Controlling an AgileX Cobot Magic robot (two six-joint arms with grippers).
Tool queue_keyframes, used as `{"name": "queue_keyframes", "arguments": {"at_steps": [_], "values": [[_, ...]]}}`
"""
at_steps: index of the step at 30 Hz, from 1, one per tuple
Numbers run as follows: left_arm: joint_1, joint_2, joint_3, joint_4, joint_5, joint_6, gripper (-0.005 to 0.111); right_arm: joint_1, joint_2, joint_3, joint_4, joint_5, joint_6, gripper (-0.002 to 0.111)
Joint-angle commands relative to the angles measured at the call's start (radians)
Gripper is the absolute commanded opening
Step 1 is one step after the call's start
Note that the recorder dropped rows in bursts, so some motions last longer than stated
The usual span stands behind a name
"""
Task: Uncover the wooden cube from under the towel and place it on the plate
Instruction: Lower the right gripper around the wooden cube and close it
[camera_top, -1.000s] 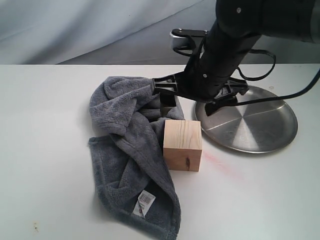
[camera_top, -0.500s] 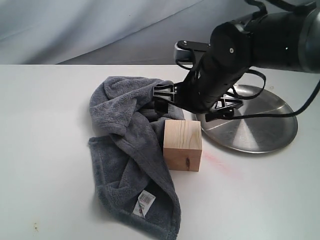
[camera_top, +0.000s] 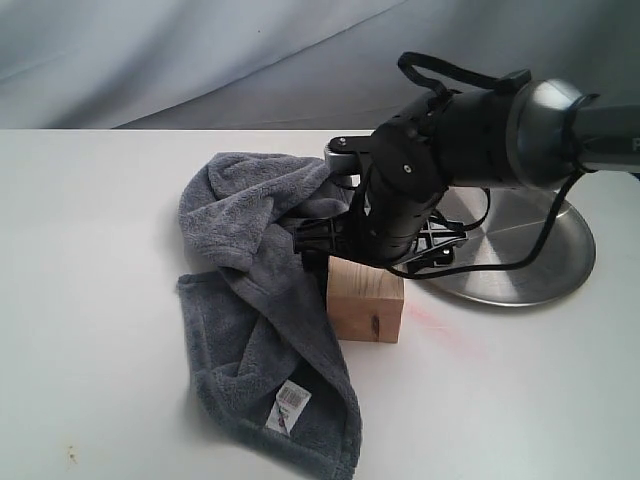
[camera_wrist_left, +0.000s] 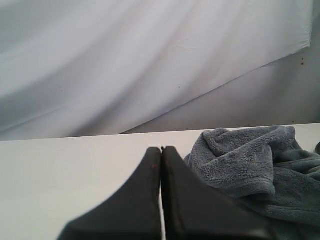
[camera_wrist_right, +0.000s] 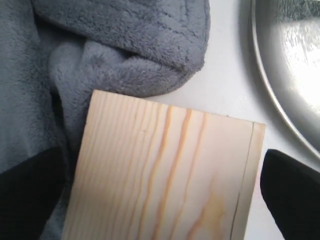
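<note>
The wooden cube (camera_top: 366, 308) stands on the white table, its left side against the towel (camera_top: 250, 300), a crumpled blue-grey heap with a white label (camera_top: 290, 405). My right gripper (camera_top: 368, 256) is down over the cube's top, open, one finger on each side of it. In the right wrist view the cube (camera_wrist_right: 165, 175) fills the space between the dark fingers (camera_wrist_right: 292, 187), with towel (camera_wrist_right: 100, 50) beside it and the plate's rim (camera_wrist_right: 280, 85) at one corner. The steel plate (camera_top: 530, 262) lies right of the cube. My left gripper (camera_wrist_left: 161, 150) is shut and empty, well away from the towel (camera_wrist_left: 250, 160).
A grey cloth backdrop hangs behind the table. The right arm and its cables cover part of the plate's left side. A faint pink smear (camera_top: 440, 322) marks the table between cube and plate.
The right arm has come down and toward the front left, from above the plate's edge to over the cube, its fingers now straddling it. Cube, towel and plate have not moved.
</note>
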Motion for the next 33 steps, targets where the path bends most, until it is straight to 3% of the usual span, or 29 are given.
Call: {"name": "queue_keyframes", "arguments": {"at_steps": [1, 22, 33], "values": [[0.002, -0.004, 0.004, -0.002, -0.013, -0.003, 0.0, 0.003, 0.008, 0.006, -0.018, -0.029, 0.003, 0.097], [0.002, -0.004, 0.004, -0.002, -0.013, -0.003, 0.0, 0.003, 0.008, 0.006, -0.053, 0.086, -0.004, 0.091], [0.002, -0.004, 0.004, -0.002, -0.013, -0.003, 0.0, 0.003, 0.008, 0.006, -0.053, 0.056, -0.119, 0.087]]}}
